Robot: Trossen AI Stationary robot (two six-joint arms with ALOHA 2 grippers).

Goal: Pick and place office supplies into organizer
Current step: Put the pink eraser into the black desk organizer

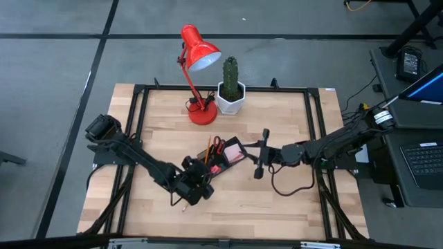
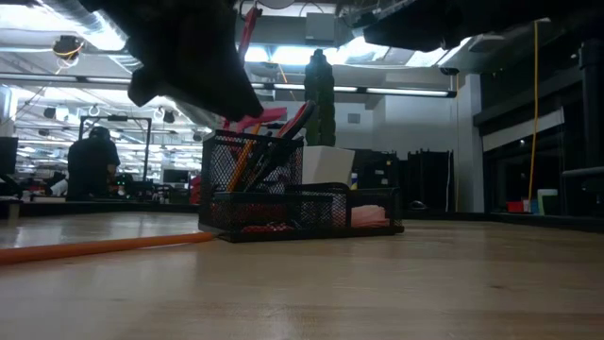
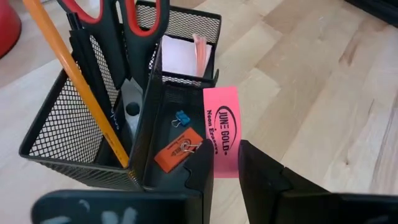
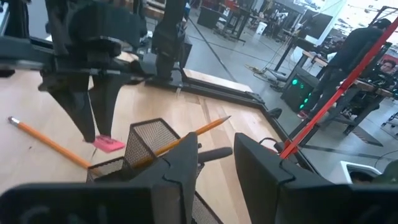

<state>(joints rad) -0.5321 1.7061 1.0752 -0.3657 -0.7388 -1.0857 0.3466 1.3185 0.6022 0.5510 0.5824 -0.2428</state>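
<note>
Left gripper point(image 1: 196, 185) sits at the 7 o'clock corner of the black wire-mesh organizer point(image 1: 220, 158), fingers pinched on a flat pink rectangular eraser point(image 3: 222, 129) held just above a low compartment. Right gripper point(image 1: 260, 153) waits at the organizer's 3 o'clock, fingers parted, holding nothing. One orange wooden pencil point(image 2: 94, 247) lies on the wooden table point(image 1: 291, 200) near 7 o'clock of the organizer.

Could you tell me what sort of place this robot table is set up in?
Probably a robotics lab or open workshop: rows of ceiling lights, a person seated at distant workbenches, and a laptop beside the wooden table.
</note>
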